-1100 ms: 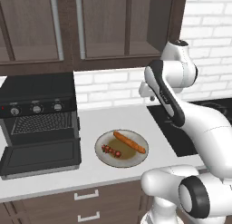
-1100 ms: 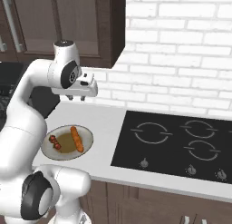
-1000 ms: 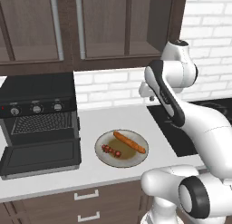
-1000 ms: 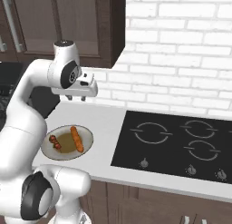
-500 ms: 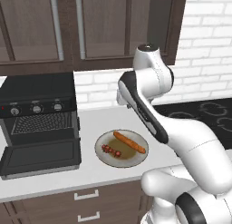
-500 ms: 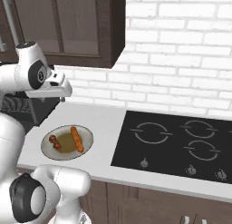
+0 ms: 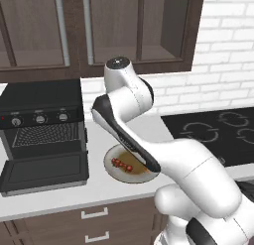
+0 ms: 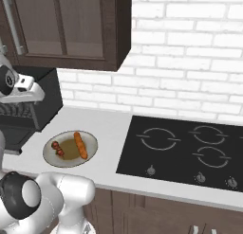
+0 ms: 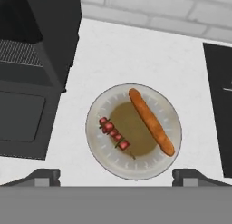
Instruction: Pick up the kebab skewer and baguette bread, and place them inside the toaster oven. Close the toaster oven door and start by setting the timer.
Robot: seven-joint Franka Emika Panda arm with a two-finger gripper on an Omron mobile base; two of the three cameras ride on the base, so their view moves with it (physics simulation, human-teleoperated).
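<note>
While the two-finger claw (image 9: 116, 177) hung wide open and empty above the round grey plate (image 9: 97, 110), the short red-chunked kebab skewer (image 9: 115, 137) lay beside the long orange-brown baguette (image 9: 151, 121); descending centred across the skewer's stick would serve best.

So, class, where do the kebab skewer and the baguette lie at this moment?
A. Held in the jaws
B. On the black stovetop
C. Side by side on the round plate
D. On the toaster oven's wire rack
C: the hand view shows the kebab skewer and the baguette lying apart on the plate.
</note>
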